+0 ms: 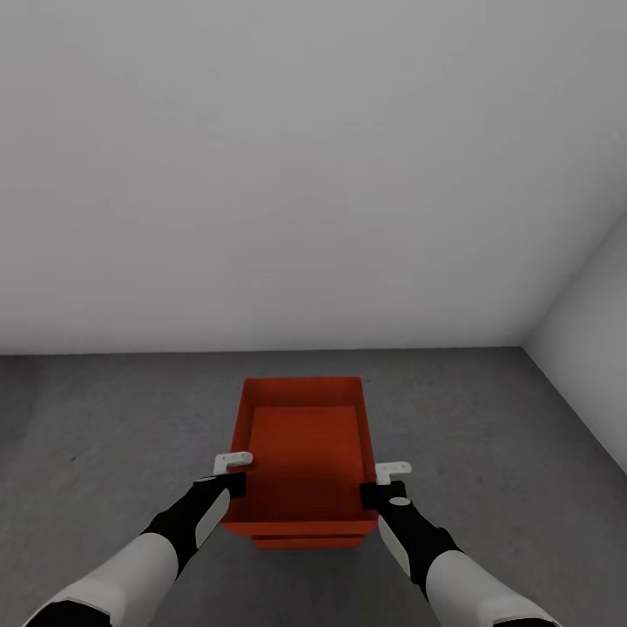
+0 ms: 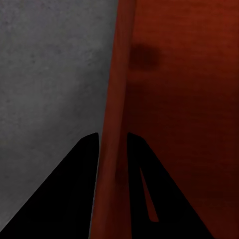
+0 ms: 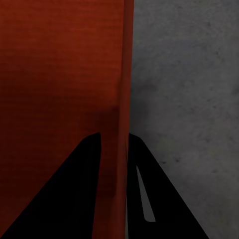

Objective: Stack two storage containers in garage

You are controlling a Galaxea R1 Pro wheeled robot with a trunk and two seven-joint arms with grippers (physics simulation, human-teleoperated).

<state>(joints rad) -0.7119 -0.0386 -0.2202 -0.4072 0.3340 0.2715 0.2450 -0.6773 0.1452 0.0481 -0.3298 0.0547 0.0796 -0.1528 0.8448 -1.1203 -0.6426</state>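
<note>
While each set of jaws straddles a long side wall of the upper container (image 1: 305, 444), one finger inside and one outside, both look clamped on the rim, as far as the wrist views let me judge. On the left wrist camera the dark fingers (image 2: 74, 189) sit either side of the orange-red wall, grey concrete beyond; the right wrist camera mirrors it, with its fingers (image 3: 74, 189) pinching the opposite wall.

Pull back to the head view: the left gripper (image 1: 233, 475) and right gripper (image 1: 383, 483) hold the bin at matching points near its closer end, and that symmetry makes sense, since a two-sided grip keeps a wide, open box level and stops it twisting.

Just below its near edge, a second orange-red lip peeks out: that's the lower container (image 1: 306, 542), resting on the floor (image 1: 104, 435). So the held bin is lined up directly over its twin; I can't tell whether the two touch.

Around them, the dark grey mottled concrete runs to the plain white wall (image 1: 305, 174), with a corner off to the right. That's the garage, so the stack looks nearly done, pending release and whatever lowering may be left.
</note>
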